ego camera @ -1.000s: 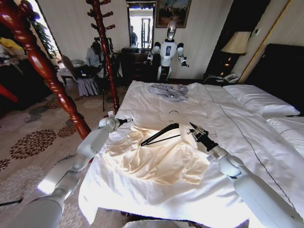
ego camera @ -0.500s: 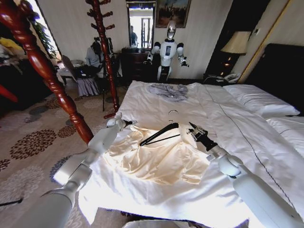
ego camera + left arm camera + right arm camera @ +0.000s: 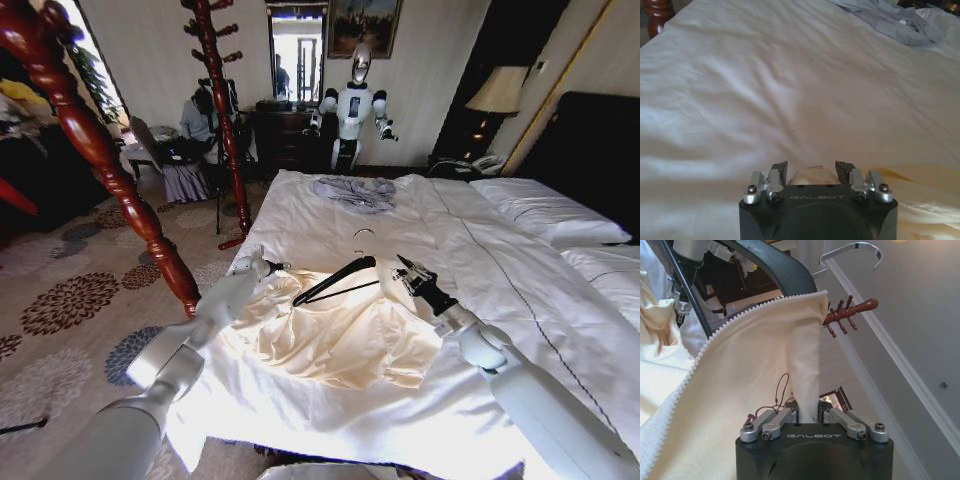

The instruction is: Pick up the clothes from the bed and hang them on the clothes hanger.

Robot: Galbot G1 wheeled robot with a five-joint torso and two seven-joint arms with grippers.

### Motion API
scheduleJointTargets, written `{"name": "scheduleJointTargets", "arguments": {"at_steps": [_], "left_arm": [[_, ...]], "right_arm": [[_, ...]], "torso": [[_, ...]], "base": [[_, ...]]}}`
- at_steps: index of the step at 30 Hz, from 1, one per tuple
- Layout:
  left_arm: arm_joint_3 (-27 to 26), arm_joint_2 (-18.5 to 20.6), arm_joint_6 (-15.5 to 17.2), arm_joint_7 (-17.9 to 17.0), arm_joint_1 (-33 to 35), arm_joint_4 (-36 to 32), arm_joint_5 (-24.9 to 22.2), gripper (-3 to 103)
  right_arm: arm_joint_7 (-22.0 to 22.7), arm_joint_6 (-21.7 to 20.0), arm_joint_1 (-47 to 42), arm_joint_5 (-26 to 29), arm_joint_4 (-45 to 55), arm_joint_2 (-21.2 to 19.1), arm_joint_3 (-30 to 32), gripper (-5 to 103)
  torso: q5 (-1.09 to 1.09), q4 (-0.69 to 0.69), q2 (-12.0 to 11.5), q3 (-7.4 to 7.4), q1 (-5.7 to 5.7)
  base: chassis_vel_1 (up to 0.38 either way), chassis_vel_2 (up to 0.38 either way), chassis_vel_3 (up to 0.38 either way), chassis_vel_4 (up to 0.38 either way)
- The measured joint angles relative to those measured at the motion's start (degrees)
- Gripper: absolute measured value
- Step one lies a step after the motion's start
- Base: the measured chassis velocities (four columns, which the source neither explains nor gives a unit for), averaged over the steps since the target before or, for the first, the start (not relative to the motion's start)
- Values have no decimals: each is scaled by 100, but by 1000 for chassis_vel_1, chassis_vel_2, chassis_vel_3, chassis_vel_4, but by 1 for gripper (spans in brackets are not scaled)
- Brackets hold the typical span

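Observation:
The clothes [image 3: 340, 340], a cream-yellow shirt, lie crumpled on the white bed [image 3: 480, 240]. The black clothes hanger [image 3: 335, 282] rests on the shirt's upper part, its silver hook pointing toward the far end of the bed. My left gripper [image 3: 272, 266] is open just over the shirt's left edge. In the left wrist view a bump of cream fabric [image 3: 810, 177] sits between its fingers [image 3: 780, 172]. My right gripper [image 3: 405, 270] is shut on a zipper-edged fold of the shirt [image 3: 750, 370], lifted beside the hanger [image 3: 772, 262].
A smaller grey-blue garment [image 3: 355, 190] lies at the bed's far end. White pillows [image 3: 545, 210] lie at right by the dark headboard. Red turned wooden posts [image 3: 90, 140] stand left of the bed over patterned carpet. Another robot [image 3: 352, 110] stands by the far wall.
My left arm has lowered its gripper at the shirt's left edge. The right gripper and the hanger have barely moved.

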Motion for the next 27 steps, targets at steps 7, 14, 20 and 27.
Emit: {"name": "scheduleJointTargets", "arguments": {"at_steps": [7, 14, 20, 27], "left_arm": [[46, 81, 2, -38, 152, -148, -81, 30], [47, 190, -35, -65, 256, -370, -112, 8], [46, 331, -98, -134, 316, -655, -166, 0], [68, 794, -261, -251, 529, -1471, -299, 0]], "right_arm": [[2, 2, 80, 60, -8, -53, -69, 18], [5, 2, 80, 75, -8, -66, -70, 18], [24, -12, 99, 79, -61, -18, -72, 18], [76, -120, 100, 344, -195, 15, -76, 18]], "torso": [[0, 0, 0, 0, 0], [-1, 0, 0, 0, 0], [-1, 0, 0, 0, 0], [-1, 0, 0, 0, 0]], "base": [[0, 0, 0, 0], [0, 0, 0, 0], [0, 0, 0, 0], [0, 0, 0, 0]]}}
